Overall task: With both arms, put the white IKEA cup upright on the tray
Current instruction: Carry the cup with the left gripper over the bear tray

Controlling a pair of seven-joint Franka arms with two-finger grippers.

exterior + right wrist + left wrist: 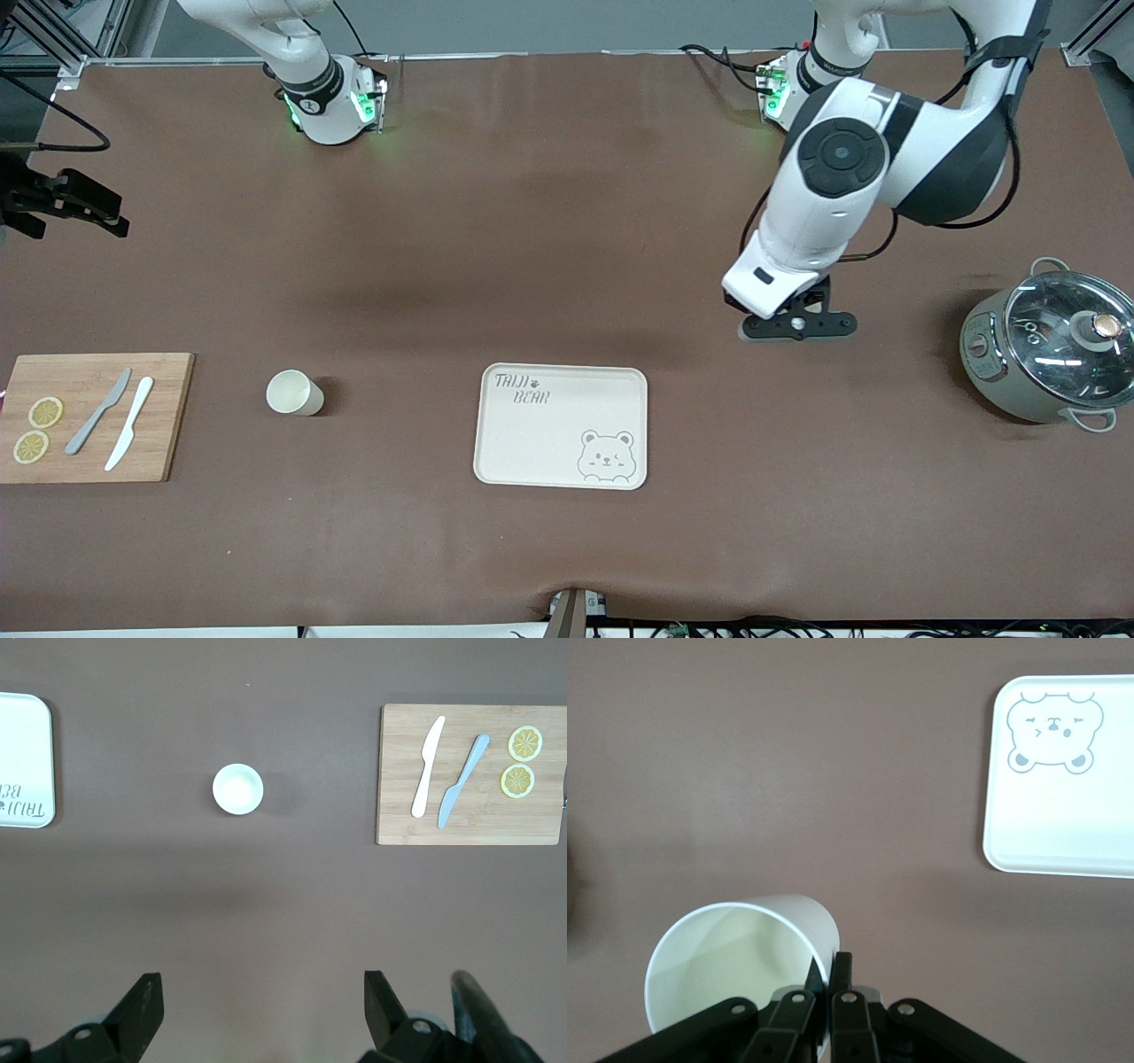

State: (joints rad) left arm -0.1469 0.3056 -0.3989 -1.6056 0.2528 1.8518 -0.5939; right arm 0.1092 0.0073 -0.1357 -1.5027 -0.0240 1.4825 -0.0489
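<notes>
Currently pinching wall of tilted white cup [735, 957] in left gripper [829, 973]; tray [1063, 815] lying bare nearby, placing pending. Right gripper [257, 1010] waiting, spread, high up, well to the side of second cup [237, 788].

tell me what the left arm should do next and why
Probably carry its cup sideways toward the right arm's end until it hangs over the tray. The left end effector is shut on the rim wall of a white cup, mouth up, over bare table beside the tray rather than above it. The right end effector waits open.
</notes>
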